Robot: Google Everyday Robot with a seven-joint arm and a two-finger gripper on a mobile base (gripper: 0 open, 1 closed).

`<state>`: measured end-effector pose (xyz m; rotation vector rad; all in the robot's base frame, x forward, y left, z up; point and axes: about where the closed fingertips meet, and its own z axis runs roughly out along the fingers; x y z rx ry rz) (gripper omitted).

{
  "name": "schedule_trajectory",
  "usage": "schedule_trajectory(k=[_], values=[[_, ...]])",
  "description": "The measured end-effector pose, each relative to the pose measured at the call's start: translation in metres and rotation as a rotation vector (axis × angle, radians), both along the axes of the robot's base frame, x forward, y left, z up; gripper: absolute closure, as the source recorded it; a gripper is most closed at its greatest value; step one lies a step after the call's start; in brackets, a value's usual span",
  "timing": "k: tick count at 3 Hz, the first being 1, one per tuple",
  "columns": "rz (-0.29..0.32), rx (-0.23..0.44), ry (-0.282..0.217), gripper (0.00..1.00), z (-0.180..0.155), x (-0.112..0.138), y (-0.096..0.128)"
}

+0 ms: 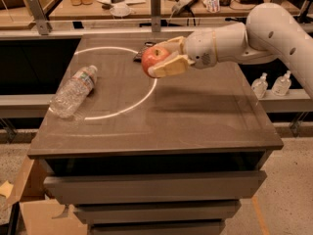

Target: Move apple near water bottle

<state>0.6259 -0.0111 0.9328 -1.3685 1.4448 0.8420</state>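
Pinching the apple, end effector above the table, water bottle lying well apart, label writing unreadable.

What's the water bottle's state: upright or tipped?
Tipped: the water bottle lies on its side at the left of the table. The end effector, shut on the apple, is above its middle.

Dark table with a white ring marked on top, drawers under it. Speckled floor, cardboard box lower left. Cluttered wooden bench behind. Two small bottles on a ledge at right.
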Motion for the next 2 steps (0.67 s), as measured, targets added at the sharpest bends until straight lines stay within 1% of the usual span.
schedule_trajectory(k=[1,2], values=[[0.028,0.008,0.003,1.0,0.0117,0.0008,0.0432],[0.032,0.008,0.004,1.0,0.0115,0.0007,0.0459]])
